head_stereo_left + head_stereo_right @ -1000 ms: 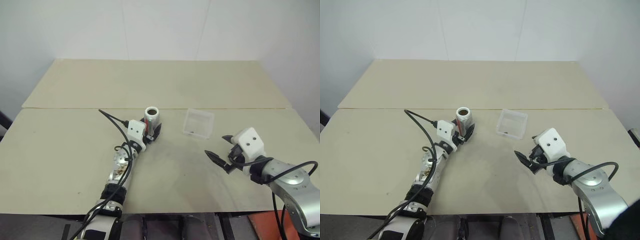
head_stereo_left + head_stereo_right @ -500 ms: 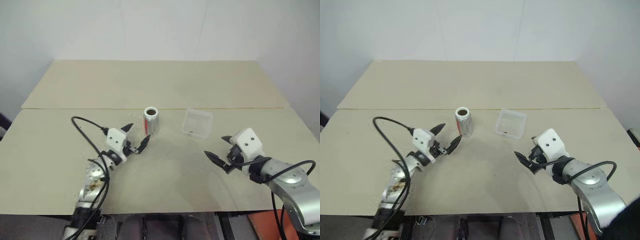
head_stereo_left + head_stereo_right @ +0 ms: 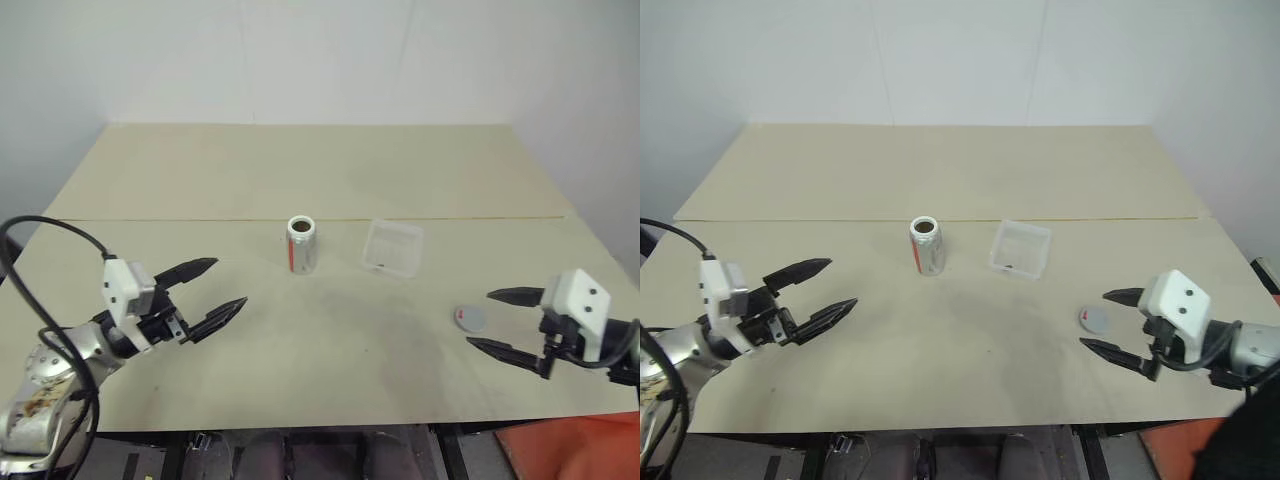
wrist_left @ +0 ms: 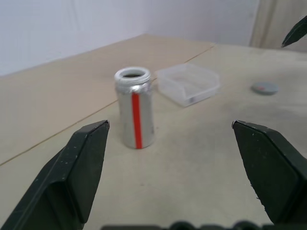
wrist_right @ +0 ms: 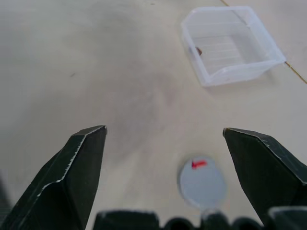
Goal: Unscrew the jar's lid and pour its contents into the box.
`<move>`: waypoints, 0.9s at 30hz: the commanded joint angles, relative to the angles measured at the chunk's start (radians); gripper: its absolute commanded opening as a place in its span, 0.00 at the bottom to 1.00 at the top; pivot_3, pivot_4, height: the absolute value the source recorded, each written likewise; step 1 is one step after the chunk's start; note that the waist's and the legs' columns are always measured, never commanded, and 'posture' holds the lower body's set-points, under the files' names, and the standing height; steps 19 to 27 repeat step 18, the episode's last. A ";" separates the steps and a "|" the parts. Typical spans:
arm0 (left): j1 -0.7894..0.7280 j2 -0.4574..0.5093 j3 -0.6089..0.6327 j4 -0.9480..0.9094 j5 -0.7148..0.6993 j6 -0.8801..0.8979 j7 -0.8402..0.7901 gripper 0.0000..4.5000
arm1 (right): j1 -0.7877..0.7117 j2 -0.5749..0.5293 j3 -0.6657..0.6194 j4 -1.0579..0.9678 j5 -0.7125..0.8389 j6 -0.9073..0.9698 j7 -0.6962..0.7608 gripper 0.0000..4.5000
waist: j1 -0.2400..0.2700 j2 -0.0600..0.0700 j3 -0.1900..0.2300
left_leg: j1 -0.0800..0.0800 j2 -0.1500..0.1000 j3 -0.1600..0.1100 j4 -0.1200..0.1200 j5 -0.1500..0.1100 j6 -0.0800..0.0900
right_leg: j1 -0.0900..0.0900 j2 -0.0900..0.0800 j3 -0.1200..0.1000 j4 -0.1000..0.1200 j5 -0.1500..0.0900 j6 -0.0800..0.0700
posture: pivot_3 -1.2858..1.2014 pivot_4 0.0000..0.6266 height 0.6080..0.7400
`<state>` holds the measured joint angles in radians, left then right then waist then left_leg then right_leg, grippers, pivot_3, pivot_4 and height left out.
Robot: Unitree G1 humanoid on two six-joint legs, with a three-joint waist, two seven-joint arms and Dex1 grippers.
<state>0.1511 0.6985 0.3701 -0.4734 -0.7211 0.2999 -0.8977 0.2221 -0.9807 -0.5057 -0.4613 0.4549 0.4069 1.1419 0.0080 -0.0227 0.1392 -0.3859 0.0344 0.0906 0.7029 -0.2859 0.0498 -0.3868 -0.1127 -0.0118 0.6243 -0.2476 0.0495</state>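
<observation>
Jar (image 3: pixel 302 243) upright and uncapped beside box (image 3: pixel 393 247), lid (image 3: pixel 470 318) flat on surface; left fingers (image 3: pixel 208 291) and right fingers (image 3: pixel 508 321) spread, empty, so pour looks finished.

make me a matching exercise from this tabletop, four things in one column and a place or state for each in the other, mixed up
Things:
1. jar
2. lid
3. box
4. left pincer

Places or states:
A. lying flat on the table beside the right pincer
B. wide open, holding nothing
C. upright, mouth uncovered
D. clear, standing between jar and lid

Pairs: 1-C, 2-A, 3-D, 4-B
</observation>
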 commanded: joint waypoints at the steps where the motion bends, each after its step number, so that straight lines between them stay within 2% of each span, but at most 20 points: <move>1: 0.039 0.013 0.054 -0.085 -0.062 0.035 0.010 0.99 | 0.002 -0.025 -0.061 0.020 0.023 -0.059 0.070 1.00 | 0.001 0.000 0.000 | 0.001 0.000 0.000 -0.001 0.000 0.000 | 0.000 0.000 0.000 0.000 0.000 0.000 | 0.52 0.24 1.00; 9: 0.115 0.022 0.089 -0.151 -0.080 0.089 0.043 0.99 | 0.015 -0.029 -0.069 0.076 -0.013 -0.107 0.103 1.00 | 0.003 0.000 0.000 | 0.000 -0.001 0.001 -0.003 0.001 -0.001 | -0.001 0.000 0.001 0.000 -0.001 -0.002 | 0.52 0.24 1.00; 13: 0.147 0.026 0.113 -0.175 -0.084 0.109 0.061 0.99 | -0.043 -0.054 -0.025 0.121 -0.019 -0.115 0.111 1.00 | 0.001 0.000 0.000 | 0.001 -0.001 0.001 -0.003 0.001 -0.001 | -0.001 0.000 0.001 0.000 -0.001 -0.002 | 0.52 0.24 1.00; 18: 0.152 0.028 0.122 -0.199 -0.085 0.121 0.077 0.99 | -0.100 -0.068 0.027 0.173 -0.035 -0.143 0.118 1.00 | 0.002 0.000 0.000 | 0.002 -0.001 0.001 -0.005 0.001 -0.002 | -0.001 0.000 0.001 0.000 -0.002 -0.003 | 0.52 0.24 1.00; 27: 0.152 0.028 0.122 -0.199 -0.085 0.121 0.077 0.99 | -0.100 -0.068 0.027 0.173 -0.035 -0.143 0.118 1.00 | 0.002 0.000 0.000 | 0.002 -0.001 0.001 -0.005 0.001 -0.002 | -0.001 0.000 0.001 0.000 -0.002 -0.003 | 0.52 0.24 1.00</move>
